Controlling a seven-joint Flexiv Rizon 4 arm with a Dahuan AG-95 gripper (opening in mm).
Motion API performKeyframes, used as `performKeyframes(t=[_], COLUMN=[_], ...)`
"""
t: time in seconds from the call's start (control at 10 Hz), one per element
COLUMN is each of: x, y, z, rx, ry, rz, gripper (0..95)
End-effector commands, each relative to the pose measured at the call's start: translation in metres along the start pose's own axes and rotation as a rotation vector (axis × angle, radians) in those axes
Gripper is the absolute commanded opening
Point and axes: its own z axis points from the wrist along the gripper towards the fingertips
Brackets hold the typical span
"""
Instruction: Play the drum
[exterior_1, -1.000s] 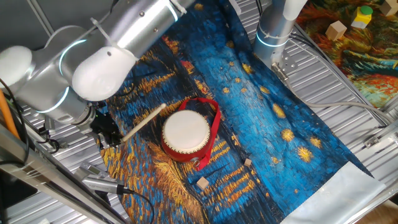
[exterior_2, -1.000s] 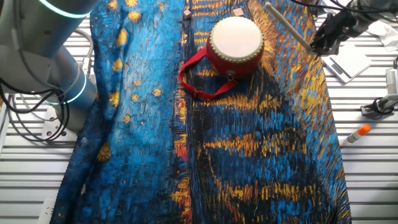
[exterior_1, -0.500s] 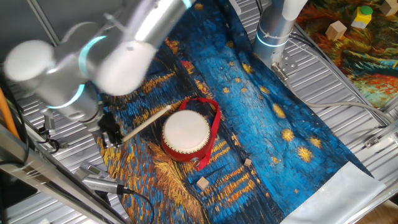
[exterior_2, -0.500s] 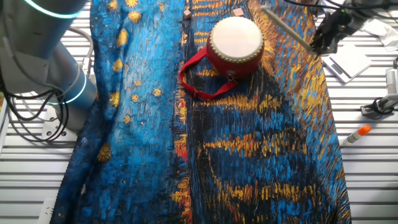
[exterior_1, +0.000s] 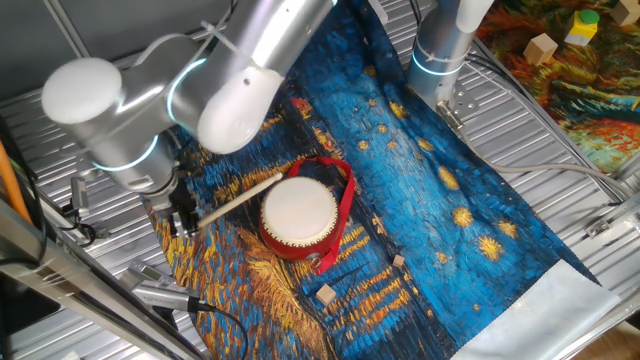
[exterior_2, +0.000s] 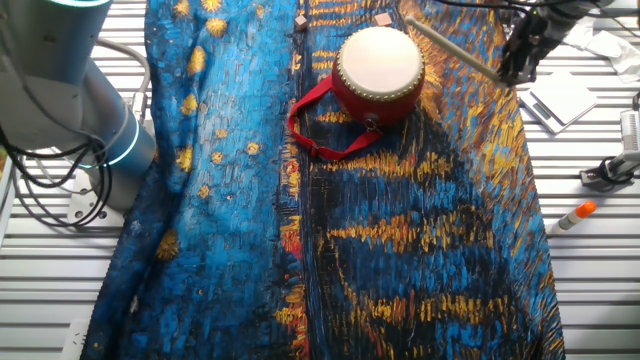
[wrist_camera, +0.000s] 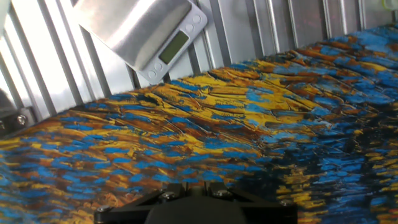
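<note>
The drum (exterior_1: 298, 215), red-bodied with a cream skin and a red ribbon strap, stands on the blue and yellow painted cloth (exterior_1: 450, 200). It also shows in the other fixed view (exterior_2: 378, 62). My gripper (exterior_1: 185, 217) is to its left at the cloth's edge, shut on the end of a thin wooden stick (exterior_1: 240, 196). The stick slants toward the drum, with its tip close by the drum's rim. In the other fixed view the gripper (exterior_2: 513, 68) holds the stick (exterior_2: 450, 48) to the drum's right. The hand view shows the gripper's base (wrist_camera: 189, 193) over cloth; the stick and drum are out of view there.
Two small wooden blocks (exterior_1: 325, 294) (exterior_1: 398, 262) lie on the cloth in front of the drum. A second arm's base (exterior_1: 440, 50) stands at the back. A metal scale (wrist_camera: 140, 28) sits on the slatted table past the cloth. A marker (exterior_2: 572, 215) lies off the cloth.
The arm's upper links have swung to the right. The stick's tip has moved closer to the drum's rim. The drum has not moved.
</note>
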Motion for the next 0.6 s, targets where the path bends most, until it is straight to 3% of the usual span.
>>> performKeyframes(t=[0.1, 0.3, 0.6], x=[0.007, 0.012, 0.013], y=[0.000, 0.010, 0.013], z=[-0.004, -0.018, -0.020], rx=[-0.004, 0.021, 0.043], ry=[-0.038, -0.053, -0.058], rz=[0.003, 0.008, 0.013], gripper=[0.0, 0.0, 0.0])
